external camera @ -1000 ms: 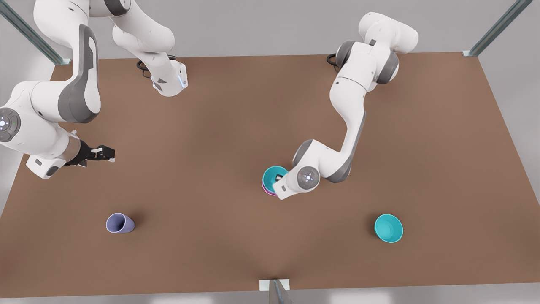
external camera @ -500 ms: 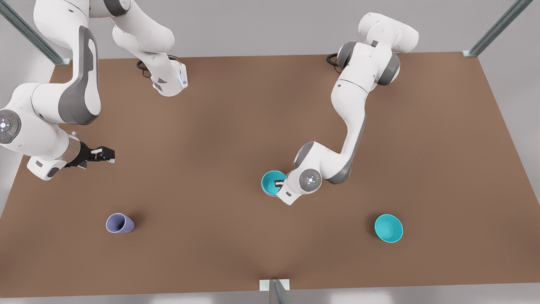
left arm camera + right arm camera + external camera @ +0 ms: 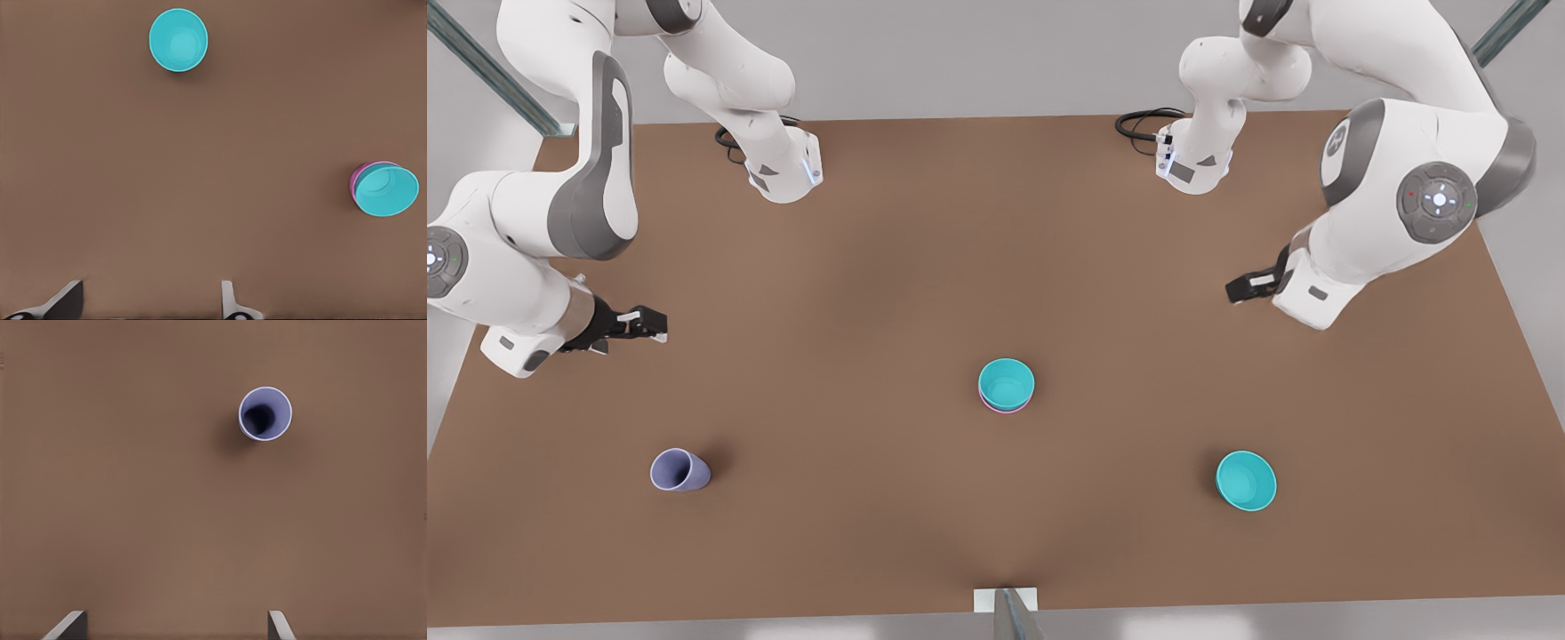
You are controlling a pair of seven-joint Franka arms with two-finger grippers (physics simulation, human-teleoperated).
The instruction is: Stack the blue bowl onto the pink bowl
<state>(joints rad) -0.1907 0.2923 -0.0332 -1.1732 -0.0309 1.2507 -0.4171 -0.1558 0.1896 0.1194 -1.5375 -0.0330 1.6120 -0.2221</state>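
Observation:
The blue bowl (image 3: pixel 1006 382) sits nested in the pink bowl (image 3: pixel 992 408) at the table's middle; only a thin pink rim shows beneath it. The left wrist view shows the same stack, blue bowl (image 3: pixel 385 192) inside pink bowl (image 3: pixel 355 180). My left gripper (image 3: pixel 1240 286) hangs open and holds nothing at the front view's right, well away from the stack; its fingertips (image 3: pixel 230 300) stand wide apart. My right gripper (image 3: pixel 649 324) waits open at the front view's left, its fingers (image 3: pixel 279 623) spread over bare table.
A second teal bowl (image 3: pixel 1246 481) (image 3: pixel 178 40) stands alone near the front right. A lavender cup (image 3: pixel 679 469) (image 3: pixel 265 413) stands upright at the front left. The brown table (image 3: pixel 871 267) has metal posts at its corners.
My left gripper has let go of the blue bowl, left it in the pink bowl and pulled back up toward the front view's right. The right arm barely moved.

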